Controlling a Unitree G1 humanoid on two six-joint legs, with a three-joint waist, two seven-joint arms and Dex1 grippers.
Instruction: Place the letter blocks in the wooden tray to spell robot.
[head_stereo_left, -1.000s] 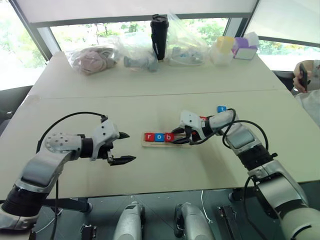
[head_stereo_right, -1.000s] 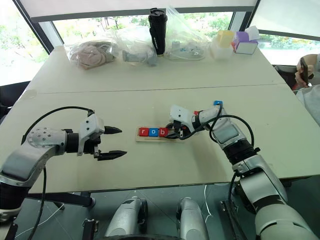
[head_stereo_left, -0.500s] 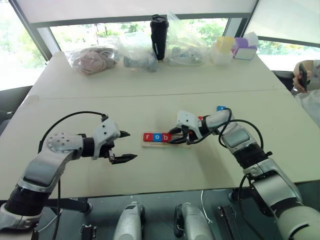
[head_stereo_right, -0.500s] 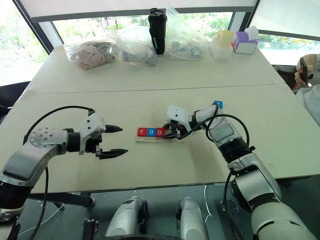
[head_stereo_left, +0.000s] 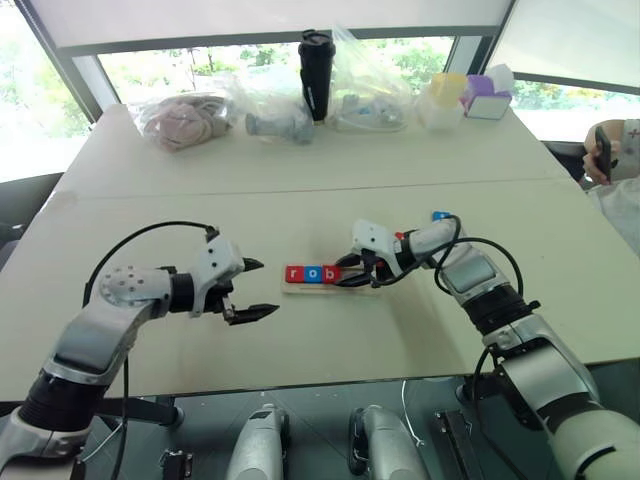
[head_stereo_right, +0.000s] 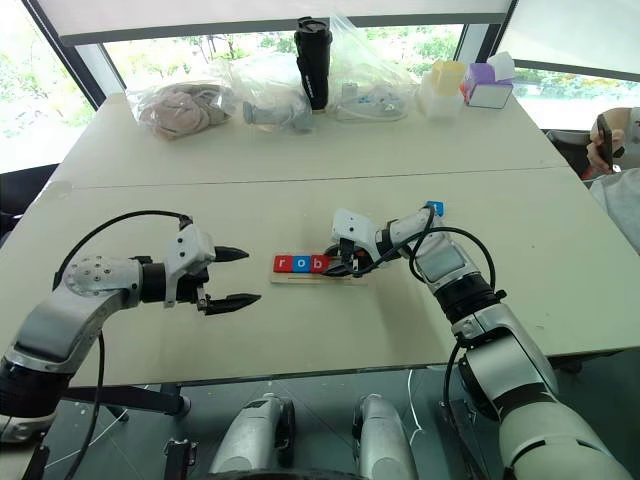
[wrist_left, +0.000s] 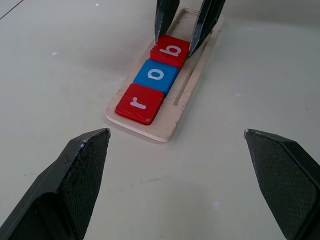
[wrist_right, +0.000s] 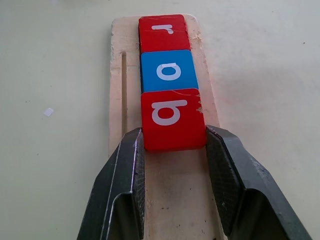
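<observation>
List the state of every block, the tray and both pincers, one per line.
r block: flat in tray, at its end.
o block: second slot.
b block: third slot, clamped.
wooden tray: three slots filled.
blue block: on the table.
right pincer: shut on b block.
left pincer: open, empty.

Pale bench before bright windows

The cream bench has a seam across its middle. Along its far edge stand a black tumbler and clear plastic bags; windows behind show daylight and greenery.
</observation>
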